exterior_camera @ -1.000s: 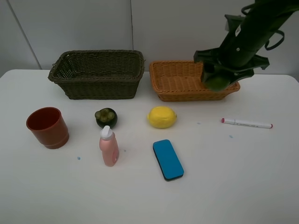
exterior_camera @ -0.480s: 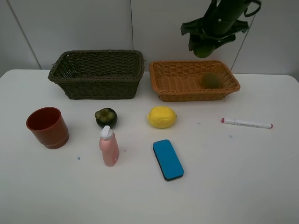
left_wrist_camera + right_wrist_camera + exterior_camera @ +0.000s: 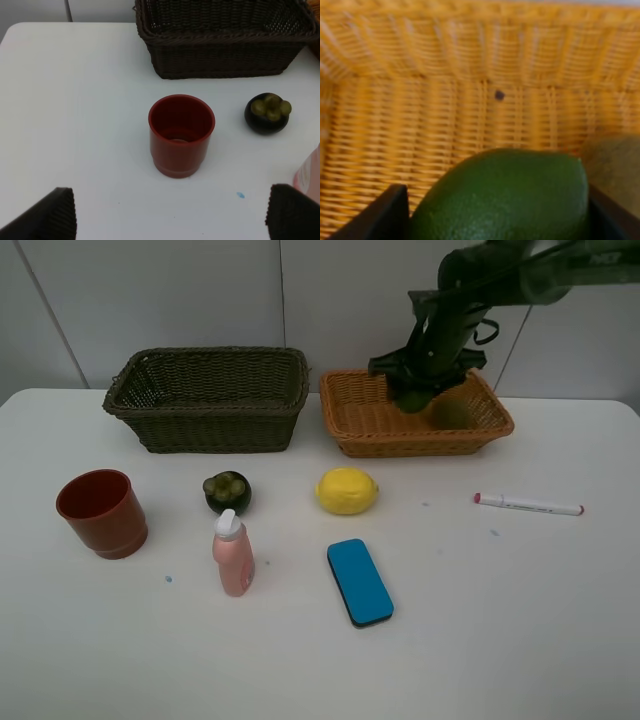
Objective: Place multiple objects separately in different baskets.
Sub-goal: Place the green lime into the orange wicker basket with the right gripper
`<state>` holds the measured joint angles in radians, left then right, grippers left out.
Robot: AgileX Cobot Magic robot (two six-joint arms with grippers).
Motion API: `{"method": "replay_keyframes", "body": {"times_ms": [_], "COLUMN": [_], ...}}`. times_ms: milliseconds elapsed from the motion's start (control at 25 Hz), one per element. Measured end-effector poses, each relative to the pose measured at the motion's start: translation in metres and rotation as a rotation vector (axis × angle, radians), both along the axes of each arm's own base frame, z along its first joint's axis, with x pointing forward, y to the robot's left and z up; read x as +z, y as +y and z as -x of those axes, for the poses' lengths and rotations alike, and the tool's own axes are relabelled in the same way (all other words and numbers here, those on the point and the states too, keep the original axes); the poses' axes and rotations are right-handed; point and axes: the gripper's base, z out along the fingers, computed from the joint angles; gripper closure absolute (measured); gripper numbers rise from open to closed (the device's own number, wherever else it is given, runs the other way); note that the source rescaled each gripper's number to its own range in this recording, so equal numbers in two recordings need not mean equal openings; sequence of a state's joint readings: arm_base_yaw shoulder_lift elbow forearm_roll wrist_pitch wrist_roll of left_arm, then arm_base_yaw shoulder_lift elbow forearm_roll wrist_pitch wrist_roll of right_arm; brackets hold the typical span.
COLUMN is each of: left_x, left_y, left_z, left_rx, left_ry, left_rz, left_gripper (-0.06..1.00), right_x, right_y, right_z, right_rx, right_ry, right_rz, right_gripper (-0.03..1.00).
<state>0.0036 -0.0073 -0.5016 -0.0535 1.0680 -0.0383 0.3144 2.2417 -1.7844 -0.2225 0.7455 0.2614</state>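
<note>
My right gripper (image 3: 412,393) is shut on the green lime (image 3: 408,400) and holds it low inside the orange-tan basket (image 3: 372,432). The right wrist view shows the lime (image 3: 505,195) between my fingers, above the basket's weave (image 3: 420,125), with the brown kiwi (image 3: 615,165) beside it. The kiwi (image 3: 452,412) lies in that basket. My left gripper (image 3: 170,220) is open and empty, above the table near the red cup (image 3: 181,134). The dark olive basket (image 3: 208,400) holds nothing that I can see.
On the table stand the red cup (image 3: 100,512) and the pink bottle (image 3: 233,554). The mangosteen (image 3: 227,491), lemon (image 3: 347,490) and blue eraser (image 3: 360,581) lie mid-table. The white marker (image 3: 528,505) lies at the right. The left arm is outside the exterior view.
My right arm lifted the lime high above the orange-tan basket, then came down into it, further left than before. The kiwi shows in the basket. Nothing else moved.
</note>
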Motion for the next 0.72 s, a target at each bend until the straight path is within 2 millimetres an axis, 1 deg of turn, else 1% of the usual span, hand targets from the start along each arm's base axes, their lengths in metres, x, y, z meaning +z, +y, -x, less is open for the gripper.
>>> {"method": "replay_keyframes", "body": {"times_ms": [80, 160, 720], "left_x": [0.000, 0.000, 0.000], "left_y": [0.000, 0.000, 0.000], "left_z": [0.000, 0.000, 0.000], "left_rx": [0.000, 0.000, 0.000], "left_ry": [0.000, 0.000, 0.000], "left_rz": [0.000, 0.000, 0.000], "left_gripper": [-0.03, -0.03, -0.03], "right_x": [-0.012, -0.021, -0.022], "right_y": [0.001, 0.001, 0.002], "right_z": [-0.001, -0.001, -0.001], "right_rx": [-0.004, -0.006, 0.010], "right_ry": [0.028, 0.046, 0.047], "right_rz": [-0.002, -0.001, 0.006], "right_gripper": [0.32, 0.32, 0.32]}}
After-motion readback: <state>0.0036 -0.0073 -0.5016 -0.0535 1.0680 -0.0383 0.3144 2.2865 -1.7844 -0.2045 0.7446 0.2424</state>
